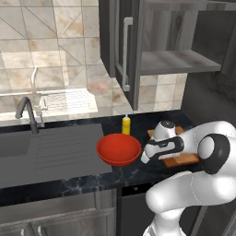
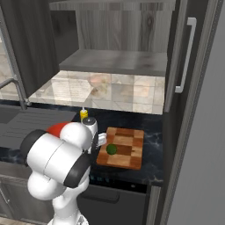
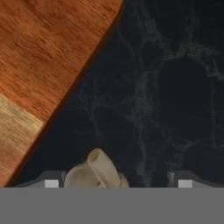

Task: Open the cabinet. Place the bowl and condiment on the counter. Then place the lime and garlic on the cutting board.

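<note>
1. we see the garlic (image 3: 97, 171) between our gripper (image 3: 118, 180) fingers on the counter (image 3: 175, 87), jaws spread, grip unclear
2. the lime (image 2: 111, 149) sits near the cutting board (image 2: 127, 147) left edge
3. the bowl (image 1: 118, 149) and condiment (image 1: 126, 125) stand left of the board, beneath the open cabinet (image 1: 175, 41)

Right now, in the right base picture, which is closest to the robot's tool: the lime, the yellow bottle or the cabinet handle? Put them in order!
1. Lime, on the cutting board, beside the tool.
2. Yellow bottle, behind on the counter.
3. Cabinet handle, high up right.
</note>
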